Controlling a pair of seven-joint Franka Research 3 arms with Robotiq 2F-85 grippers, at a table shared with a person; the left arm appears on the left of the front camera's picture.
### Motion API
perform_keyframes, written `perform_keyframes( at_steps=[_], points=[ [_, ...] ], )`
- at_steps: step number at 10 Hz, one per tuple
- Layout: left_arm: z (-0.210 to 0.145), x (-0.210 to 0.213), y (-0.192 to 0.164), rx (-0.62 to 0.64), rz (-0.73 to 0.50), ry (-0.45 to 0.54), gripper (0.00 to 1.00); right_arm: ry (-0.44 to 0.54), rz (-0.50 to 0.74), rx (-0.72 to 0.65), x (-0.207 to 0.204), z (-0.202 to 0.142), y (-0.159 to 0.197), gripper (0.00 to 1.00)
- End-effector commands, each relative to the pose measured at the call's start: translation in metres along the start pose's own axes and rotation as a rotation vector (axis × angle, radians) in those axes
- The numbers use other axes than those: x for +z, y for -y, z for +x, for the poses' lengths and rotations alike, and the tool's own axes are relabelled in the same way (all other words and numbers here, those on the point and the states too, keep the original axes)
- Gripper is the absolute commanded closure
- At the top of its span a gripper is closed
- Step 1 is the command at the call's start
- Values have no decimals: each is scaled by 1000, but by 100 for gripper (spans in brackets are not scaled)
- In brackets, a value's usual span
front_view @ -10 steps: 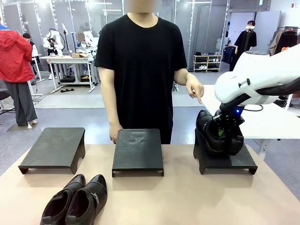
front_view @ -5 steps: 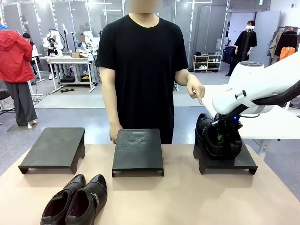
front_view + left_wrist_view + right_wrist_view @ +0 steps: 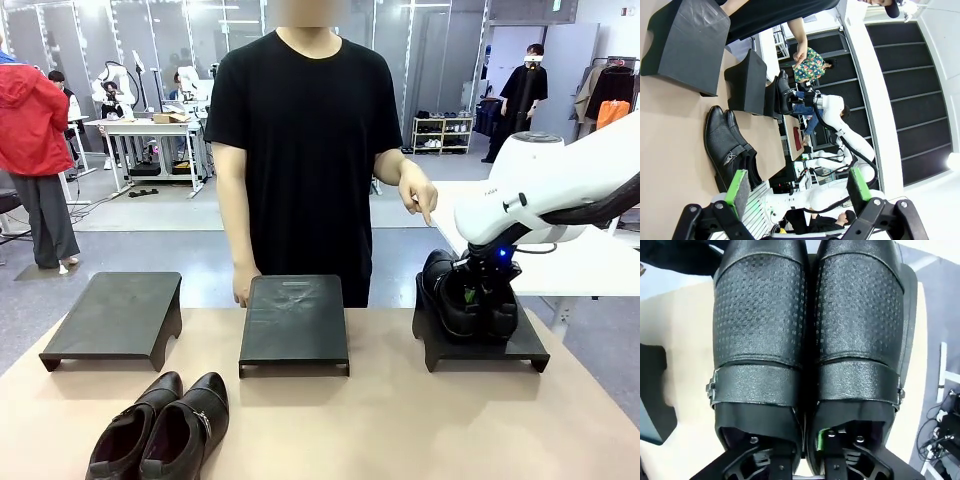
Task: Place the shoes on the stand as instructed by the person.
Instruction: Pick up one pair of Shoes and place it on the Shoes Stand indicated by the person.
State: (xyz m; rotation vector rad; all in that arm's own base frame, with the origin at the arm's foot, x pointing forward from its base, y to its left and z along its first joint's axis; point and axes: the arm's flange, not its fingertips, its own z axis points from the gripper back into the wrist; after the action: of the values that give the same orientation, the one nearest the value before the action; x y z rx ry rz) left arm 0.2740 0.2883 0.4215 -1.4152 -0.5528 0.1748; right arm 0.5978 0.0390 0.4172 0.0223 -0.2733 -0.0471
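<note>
You are looking at a pair of glossy black leather shoes (image 3: 810, 325) whose toes carry a fine dotted emboss. Each is crossed by a plainer grained black strap with a small silver buckle (image 3: 711, 386), and the insides are dark. The second pair of glossy black shoes (image 3: 160, 432) has the same sheen. The three flat matte black stands (image 3: 294, 318) sit on a pale tan worktop (image 3: 420, 420). The person's T-shirt (image 3: 305, 140) is plain black. Your right arm (image 3: 560, 175) is white with a small blue light (image 3: 500, 253). Your left gripper (image 3: 797, 182) is black with green pads (image 3: 737, 186).
</note>
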Motion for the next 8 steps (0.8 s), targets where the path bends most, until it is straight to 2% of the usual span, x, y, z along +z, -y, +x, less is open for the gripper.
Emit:
perform_keyframes(
  at_steps=[1, 2, 3, 5, 6, 7, 8],
  points=[
    [0, 2, 0, -14, -5, -4, 0, 8, -31, -32, 4, 2, -1, 32],
    [0, 2, 0, -14, -5, -4, 0, 13, -32, -29, 5, 1, -3, 14],
    [0, 2, 0, -14, -5, -4, 0, 17, -37, -29, 6, 1, -3, 0],
    [0, 2, 0, -14, -5, -4, 0, 23, -34, -41, 10, 0, 0, 0],
    [0, 2, 0, -14, -5, -4, 0, 27, -30, -42, 12, -1, 1, 7],
    [0, 2, 0, -14, -5, -4, 0, 30, -25, -42, 13, -2, 1, 0],
    [0, 2, 0, -14, -5, -4, 0, 32, -19, -42, 13, -4, 1, 0]
  ],
)
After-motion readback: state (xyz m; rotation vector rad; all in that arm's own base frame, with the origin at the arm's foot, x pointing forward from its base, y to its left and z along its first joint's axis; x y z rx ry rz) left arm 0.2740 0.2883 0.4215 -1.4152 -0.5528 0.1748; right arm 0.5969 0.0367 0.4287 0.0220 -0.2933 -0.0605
